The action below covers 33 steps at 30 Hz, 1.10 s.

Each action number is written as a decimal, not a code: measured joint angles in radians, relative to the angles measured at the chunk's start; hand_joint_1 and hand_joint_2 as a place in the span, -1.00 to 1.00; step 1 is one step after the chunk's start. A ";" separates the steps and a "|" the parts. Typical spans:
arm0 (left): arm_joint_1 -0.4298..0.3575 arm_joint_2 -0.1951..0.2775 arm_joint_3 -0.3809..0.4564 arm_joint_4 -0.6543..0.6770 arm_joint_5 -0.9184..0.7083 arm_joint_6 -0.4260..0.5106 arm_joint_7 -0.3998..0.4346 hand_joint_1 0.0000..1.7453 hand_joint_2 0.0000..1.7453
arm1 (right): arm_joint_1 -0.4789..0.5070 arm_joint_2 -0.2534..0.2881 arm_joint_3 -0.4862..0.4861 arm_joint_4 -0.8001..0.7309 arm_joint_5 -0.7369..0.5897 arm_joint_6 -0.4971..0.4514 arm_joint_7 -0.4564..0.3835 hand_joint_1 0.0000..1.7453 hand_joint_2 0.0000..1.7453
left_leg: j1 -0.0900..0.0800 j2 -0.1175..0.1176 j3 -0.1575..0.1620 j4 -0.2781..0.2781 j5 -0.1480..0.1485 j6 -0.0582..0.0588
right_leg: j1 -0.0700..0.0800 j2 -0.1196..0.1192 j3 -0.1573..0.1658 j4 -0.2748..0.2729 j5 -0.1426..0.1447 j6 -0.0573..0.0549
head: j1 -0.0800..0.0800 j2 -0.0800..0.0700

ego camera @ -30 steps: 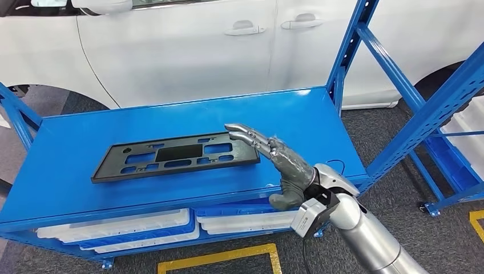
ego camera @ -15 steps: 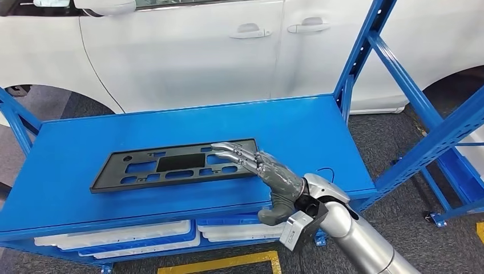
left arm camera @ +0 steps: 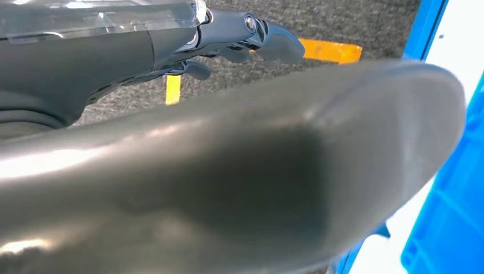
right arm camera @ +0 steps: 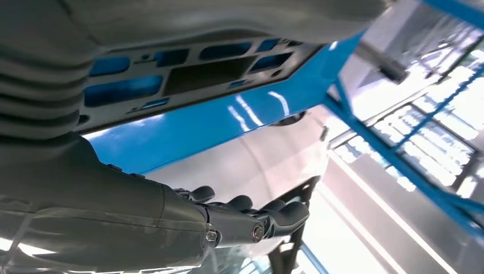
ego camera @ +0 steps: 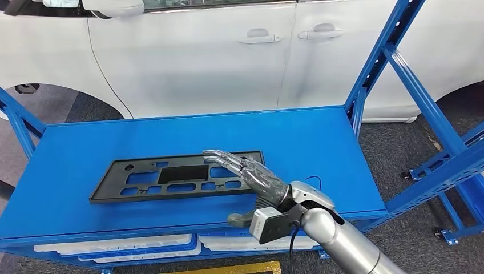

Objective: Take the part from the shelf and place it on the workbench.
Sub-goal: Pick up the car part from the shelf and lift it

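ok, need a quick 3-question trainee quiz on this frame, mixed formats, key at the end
1. True or false: the black part lies flat on the blue shelf top.
2. Multiple choice: where is the right robot hand?
A. holding the part in the air
B. stretched over the part's right end, fingers extended
C. down among the white trays below
3. Fill in: behind the shelf stands a white ____.

Key: 1 true; 2 B; 3 car. Whether the fingers actually touch the part cannot be told from the head view.
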 joint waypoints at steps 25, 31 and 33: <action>0.006 -0.010 0.014 0.000 -0.037 0.010 -0.013 -1.00 -1.00 | -0.076 0.140 0.310 0.302 0.428 -0.306 0.107 -1.00 1.00 | 0.006 0.015 -0.037 0.000 0.044 0.027 | 0.003 -0.004 -0.062 0.172 -0.073 0.017 | -0.001 0.000; 0.005 -0.012 0.019 0.000 -0.041 0.014 -0.018 -1.00 -1.00 | -0.085 0.153 0.344 0.334 0.508 -0.356 0.127 -1.00 1.00 | 0.002 0.012 -0.037 0.013 0.026 -0.003 | 0.009 -0.002 0.012 -0.001 -0.013 -0.012 | -0.002 0.000; 0.004 -0.014 0.021 0.000 -0.045 0.015 -0.021 -1.00 -1.00 | -0.089 0.169 0.356 0.353 0.540 -0.382 0.138 -1.00 1.00 | 0.004 0.015 -0.051 0.051 -0.001 -0.015 | 0.005 -0.003 0.017 -0.009 -0.011 -0.022 | -0.003 0.000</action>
